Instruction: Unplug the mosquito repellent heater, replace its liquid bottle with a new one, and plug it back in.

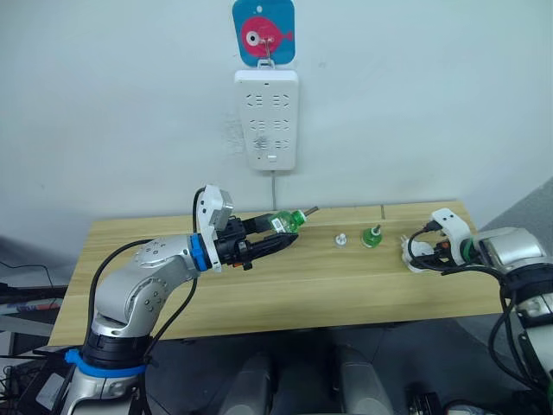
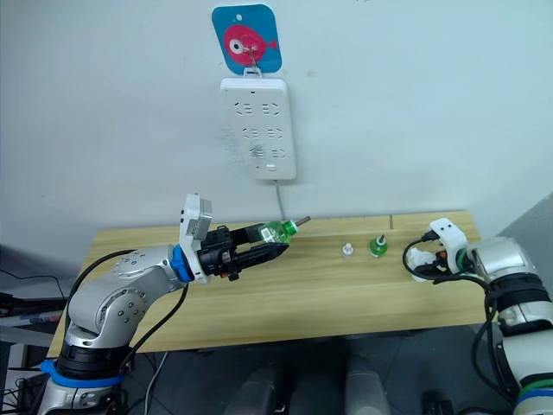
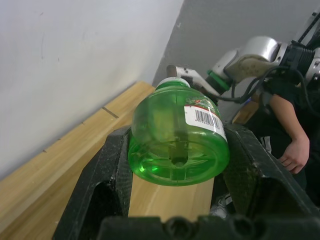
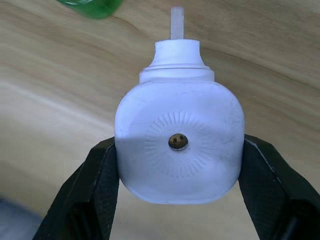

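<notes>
Bottle swap is in hand: right pincer [image 4: 177, 200] grips the unplugged heater [image 4: 179, 142] over the tabletop [image 1: 259, 285]; left pincer [image 3: 175, 200] grips a green bottle [image 3: 177, 142], well apart. Next, the bottle's neck must meet the heater.

Head stereo pair angled down over shared pale wooden tabletop [image 1: 285, 294], wrist cameras close along own fingers

Silver-grey jointed arms, blue left and green right wrist rings, black cables, black two-fingered left tool [image 1: 281, 239], white wrist cameras

Glossy green plastic bottle [image 3: 177, 145], matt white plastic heater [image 4: 180, 145], wood-grain table [image 1: 285, 290]
</notes>
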